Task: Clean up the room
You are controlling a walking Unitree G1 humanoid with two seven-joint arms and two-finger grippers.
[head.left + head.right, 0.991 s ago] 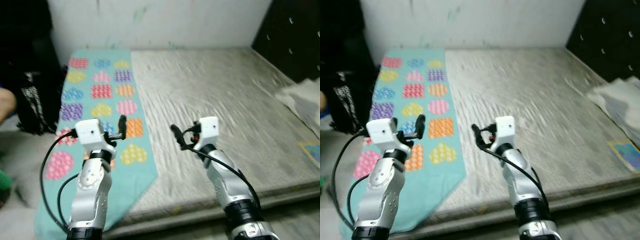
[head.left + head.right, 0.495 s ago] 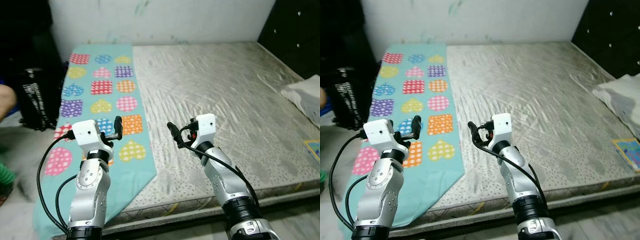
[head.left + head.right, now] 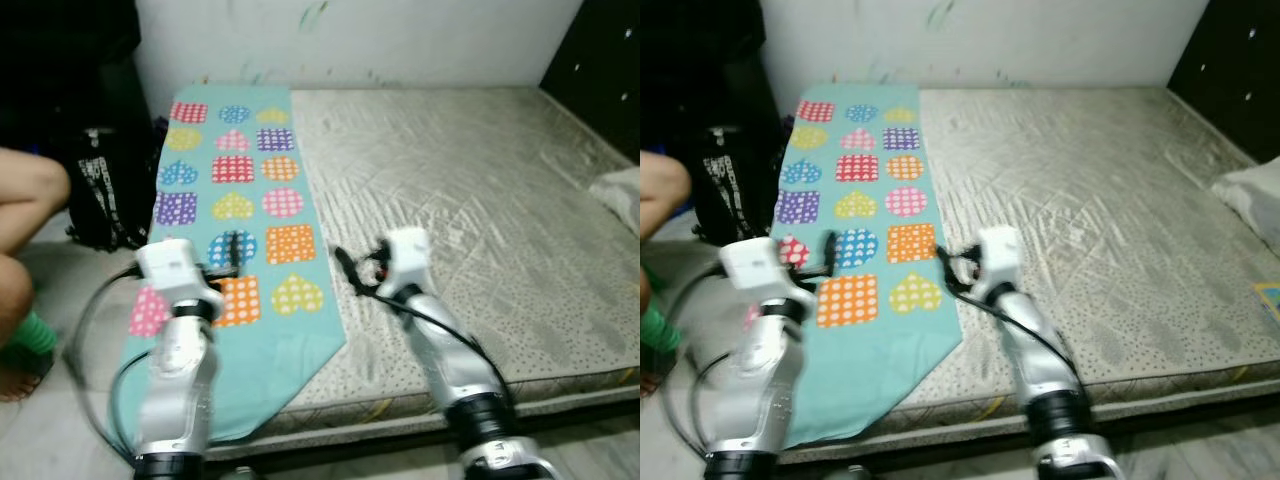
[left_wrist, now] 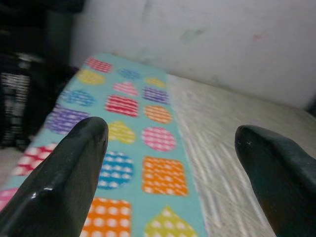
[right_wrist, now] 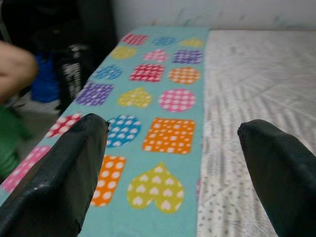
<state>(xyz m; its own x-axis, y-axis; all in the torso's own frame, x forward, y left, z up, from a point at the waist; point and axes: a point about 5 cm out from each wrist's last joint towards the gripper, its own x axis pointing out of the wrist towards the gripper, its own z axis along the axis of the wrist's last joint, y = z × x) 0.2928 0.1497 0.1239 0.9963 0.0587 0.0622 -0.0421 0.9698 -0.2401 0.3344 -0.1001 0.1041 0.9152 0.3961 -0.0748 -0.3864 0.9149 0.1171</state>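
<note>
The step in hand looks like the approach to the teal blanket printed with coloured dotted hearts and squares (image 3: 240, 215), which lies as a long strip down the robot's left side of the bare grey quilted mattress (image 3: 470, 200), its near end hanging over the mattress edge toward the floor; to tidy it well, the robot should probably close in square to the bed, settle so the blurred head views steady, then bring each gripper down onto a separate part of the cloth's near edge, pinching fabric only and not the mattress cover beneath.

The left gripper (image 3: 232, 262) hovers above the blanket's near patches, fingers spread wide and empty, as the left wrist view confirms with one black finger (image 4: 64, 182) well apart from the other; the right gripper (image 3: 950, 268) hangs just beside the blanket's inner border, over the seam between cloth and mattress, likewise wide open and holding nothing; its wrist view looks along the patterned strip.

A black bag (image 3: 105, 190) stands on the floor left of the bed; a person's bare limb (image 3: 25, 190) shows at the left margin, near enough that reaching wide on that side could be a risk.
</note>
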